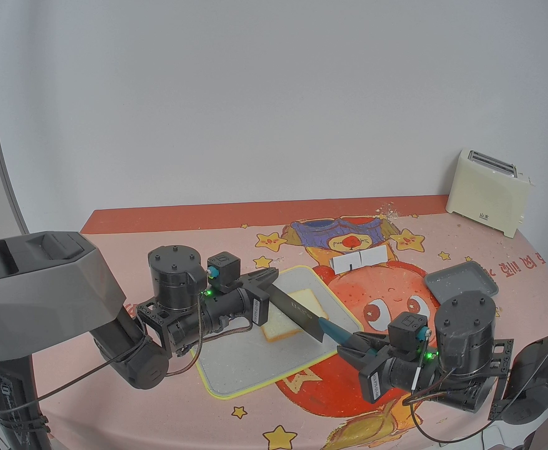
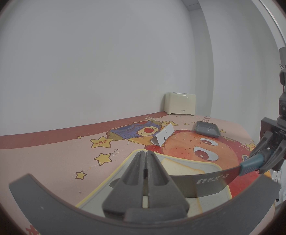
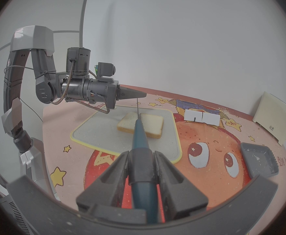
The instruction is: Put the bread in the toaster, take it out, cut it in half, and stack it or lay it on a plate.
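Note:
A slice of bread [image 1: 280, 327] lies flat on the pale cutting board [image 1: 236, 364] with a yellow rim. A knife blade [image 1: 302, 314] lies slantwise across the slice. Its teal handle [image 1: 342, 335] is held by my right gripper [image 1: 364, 348], shut on it, low over the board's near right edge. From the right wrist view the handle [image 3: 139, 141] runs out between my fingers towards the bread [image 3: 151, 123]. My left gripper [image 1: 274, 275] is shut with nothing between its fingers. It points at the blade's far end; I cannot tell whether it touches.
A cream toaster [image 1: 489, 192] stands at the table's far right corner. A grey square plate [image 1: 461, 280] sits right of the board, and a white folded card [image 1: 359, 259] lies behind the board. The table's left side and near edge are bare.

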{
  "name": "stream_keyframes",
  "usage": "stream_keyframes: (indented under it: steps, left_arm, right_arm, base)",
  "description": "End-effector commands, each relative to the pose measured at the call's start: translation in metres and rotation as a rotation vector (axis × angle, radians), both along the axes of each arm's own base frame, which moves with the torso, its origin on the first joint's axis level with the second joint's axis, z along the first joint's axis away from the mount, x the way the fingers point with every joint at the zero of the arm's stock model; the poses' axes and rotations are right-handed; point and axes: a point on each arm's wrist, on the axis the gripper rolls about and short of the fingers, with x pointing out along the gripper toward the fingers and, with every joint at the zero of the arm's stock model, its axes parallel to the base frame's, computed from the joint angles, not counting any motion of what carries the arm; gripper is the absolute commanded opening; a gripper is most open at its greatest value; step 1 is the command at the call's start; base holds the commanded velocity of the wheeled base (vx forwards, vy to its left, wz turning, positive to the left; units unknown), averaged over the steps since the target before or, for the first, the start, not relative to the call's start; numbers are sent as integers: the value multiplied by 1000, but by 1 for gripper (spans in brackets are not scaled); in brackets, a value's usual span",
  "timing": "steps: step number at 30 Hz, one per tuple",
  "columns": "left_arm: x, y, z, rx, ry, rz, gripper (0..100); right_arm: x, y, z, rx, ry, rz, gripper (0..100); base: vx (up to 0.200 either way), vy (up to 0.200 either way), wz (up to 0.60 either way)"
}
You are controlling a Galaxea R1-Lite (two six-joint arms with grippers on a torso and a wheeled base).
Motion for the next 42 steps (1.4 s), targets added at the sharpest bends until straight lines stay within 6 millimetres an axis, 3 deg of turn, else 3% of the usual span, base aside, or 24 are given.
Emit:
stream_keyframes:
  steps: [1, 5, 6, 13, 16, 21, 27, 31, 42]
  left_arm:
    - [-10, 6, 33, -56, -76, -2, 0]
    - [-22, 14, 55, -87, -117, 0, 0]
    - [-31, 21, 71, -110, -148, -2, 0]
    - [-50, 62, 93, -150, -231, 66, 0]
    - [-63, 88, 96, -155, -272, 117, 0]
    - [-83, 109, 104, -173, -325, 117, 0]
    - [-93, 113, 104, -167, -329, 84, 0]
    - [-91, 113, 102, -162, -327, 90, 0]
    - [-87, 113, 97, -112, -339, 141, 0]
  right_arm:
    - [2, 3, 7, 27, -21, 2, 0]
    - [2, 2, 9, 35, -28, 0, 0]
    - [2, 2, 12, 45, -35, -2, 0]
    - [2, -5, 31, 151, -71, -34, 0]
    - [7, -23, 48, 213, -119, -101, 0]
    - [19, -54, 57, 229, -156, -225, 0]
    - [33, -73, 63, 232, -187, -315, 0]
    - [35, -81, 46, 167, -148, -343, 0]
    - [40, -76, 24, 84, -88, -331, 0]
  base:
    - [0, 0, 0]
    - [0, 0, 0]
    - [0, 0, 0]
    - [0, 0, 0]
    - [0, 0, 0]
    - [0, 0, 0]
    - [0, 0, 0]
    - [0, 0, 0]
    - [0, 0, 0]
